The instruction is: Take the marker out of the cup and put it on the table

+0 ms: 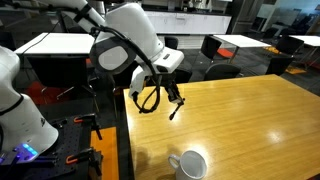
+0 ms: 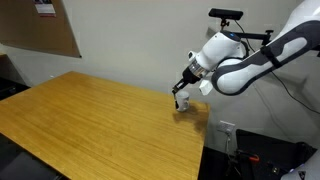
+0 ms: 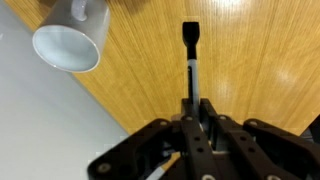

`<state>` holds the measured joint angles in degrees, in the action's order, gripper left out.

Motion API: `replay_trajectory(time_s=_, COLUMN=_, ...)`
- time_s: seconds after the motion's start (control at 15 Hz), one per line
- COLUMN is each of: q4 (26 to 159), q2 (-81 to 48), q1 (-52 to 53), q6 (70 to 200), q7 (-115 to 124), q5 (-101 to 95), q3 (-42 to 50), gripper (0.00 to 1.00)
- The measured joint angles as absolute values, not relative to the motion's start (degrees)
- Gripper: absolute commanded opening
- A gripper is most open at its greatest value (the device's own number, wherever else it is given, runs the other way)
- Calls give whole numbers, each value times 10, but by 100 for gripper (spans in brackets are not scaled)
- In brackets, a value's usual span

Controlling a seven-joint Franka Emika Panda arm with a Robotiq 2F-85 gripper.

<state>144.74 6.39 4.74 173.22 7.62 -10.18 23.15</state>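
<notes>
Grips the marker (image 3: 190, 58) in the narrowed claw (image 3: 194, 103), above the worktop (image 3: 255, 60) near its edge, apart from the cup (image 3: 68, 40); risks a roll off that edge if released too high.

Glossy white, rounded arm (image 1: 135, 42); black cable loop (image 1: 141, 103) at the wrist; matte black fingers (image 3: 208, 120).

We find the room evenly and softly lit from overhead. The glossy desk (image 1: 250, 110) shows pale glare patches in the first exterior view and the wrist view, with a faint shadow beneath the pincer (image 2: 181, 97). All frames are coarse; in the wrist view the near pincer looks dark and blurred.
</notes>
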Motion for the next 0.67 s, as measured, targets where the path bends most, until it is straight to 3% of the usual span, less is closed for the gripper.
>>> replay_trajectory(time_s=0.27, q4=1447, q2=70, q1=69, q6=1672, q7=53, q5=-95, q3=231, gripper=3)
replay_trajectory(time_s=0.67, q4=1442, q2=68, q1=11, q6=1589, q7=-10, q5=-45, q3=142, gripper=3)
